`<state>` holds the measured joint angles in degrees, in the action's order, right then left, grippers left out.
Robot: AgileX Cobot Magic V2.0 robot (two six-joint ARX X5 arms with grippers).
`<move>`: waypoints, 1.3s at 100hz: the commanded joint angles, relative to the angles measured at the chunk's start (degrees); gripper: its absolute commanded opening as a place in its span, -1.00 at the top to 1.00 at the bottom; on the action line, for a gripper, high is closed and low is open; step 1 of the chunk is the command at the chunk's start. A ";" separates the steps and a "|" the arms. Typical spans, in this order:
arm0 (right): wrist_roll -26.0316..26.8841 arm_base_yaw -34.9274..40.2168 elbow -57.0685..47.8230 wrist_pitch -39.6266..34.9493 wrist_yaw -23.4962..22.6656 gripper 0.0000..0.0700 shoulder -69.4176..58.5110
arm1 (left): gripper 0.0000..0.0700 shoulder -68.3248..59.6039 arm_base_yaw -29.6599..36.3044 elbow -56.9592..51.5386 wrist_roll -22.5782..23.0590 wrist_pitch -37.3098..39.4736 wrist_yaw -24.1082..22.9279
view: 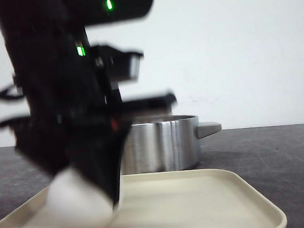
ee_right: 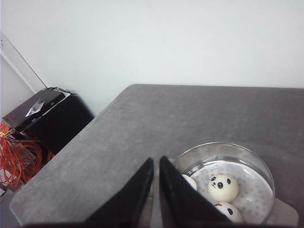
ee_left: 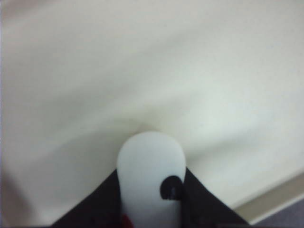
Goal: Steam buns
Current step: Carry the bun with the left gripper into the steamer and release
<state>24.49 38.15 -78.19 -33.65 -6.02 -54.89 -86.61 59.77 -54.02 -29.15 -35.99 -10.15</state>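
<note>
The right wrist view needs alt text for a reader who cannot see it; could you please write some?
A steel steamer pot on a grey table holds three white panda-faced buns, seen from above past the nearly closed, empty right gripper. A black box and orange cables lie beyond the table's edge.

This looks like a robotics lab or test room set up as a mock kitchen, not a home. A dark grey, felt-like tabletop point(ee_right: 142, 123) stands against a bare white wall point(ee_right: 166, 38) with no cabinets or fittings. Beside the table's left edge sits a black box-shaped device point(ee_right: 45, 116) with a tangle of orange cables point(ee_right: 16, 156) next to it. The only cooking gear is a shiny round steel steamer pot point(view: 162, 144) and a cream plastic tray point(view: 199, 199).
</note>
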 commanded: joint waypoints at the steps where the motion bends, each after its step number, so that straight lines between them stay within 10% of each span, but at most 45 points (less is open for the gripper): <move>1: 0.59 0.46 -1.16 0.61 0.02 0.96 -0.33 | 0.98 3.65 0.46 -4.50 4.52 2.23 -3.06; 24: 0.59 0.46 -1.16 1.05 0.04 0.96 -0.46 | 0.98 7.28 -6.32 -12.90 16.20 12.70 -4.44; 99: -1.60 0.44 -1.16 -2.64 0.46 0.96 -0.87 | 0.96 -8.44 -20.87 -14.51 20.55 17.73 -1.40; 130: -1.60 0.44 -1.16 -4.81 0.44 0.96 -0.85 | -0.55 -9.22 -20.98 -14.51 20.52 17.73 -1.42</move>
<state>23.77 38.15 -78.19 -38.89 -5.82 -55.27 -94.96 38.54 -67.75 -9.50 -18.85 -11.66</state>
